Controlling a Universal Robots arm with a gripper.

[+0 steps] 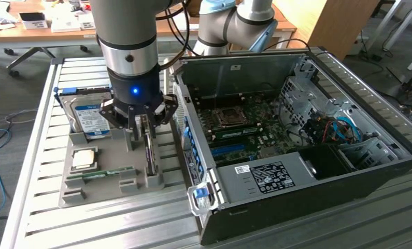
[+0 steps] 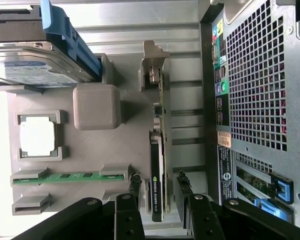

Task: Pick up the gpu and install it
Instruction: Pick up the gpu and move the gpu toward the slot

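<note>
Looking over the whole bench first: the desk (image 1: 88, 223) is ribbed aluminium, its slats running crosswise under everything. On it lies the case (image 1: 296, 207), a black steel box tipped on its side with the panel off, so the green motherboard (image 1: 247, 135) faces up, probably so a card can go in from above. In the wrist view its perforated rear grille sits just beside the parts.

The arm (image 1: 126, 41), a grey and silver column, points straight down over the tray (image 1: 109, 181). That tray is matte grey plastic, likely printed, with moulded pockets that keep each part in a known pose.

Now the tool (image 1: 142, 132): black, angular linkages, jaws apart and straddling the gpu (image 2: 157, 145) with a sliver of daylight on each side, so nothing is gripped yet. The gpu stands on its long edge in a tray slot, on the side nearest the case. That pose offers its two flat faces to the fingers (image 2: 135, 182). Thin green board, black cooler, silver bracket at the far end.

The drive (image 1: 88, 116), silver with a blue-white label, leans upright in its own cradle. The CPU (image 1: 85, 158), a small shiny square, lies flat. The RAM (image 1: 98, 174), a narrow green strip, lies nearest the tray's front edge.
</note>
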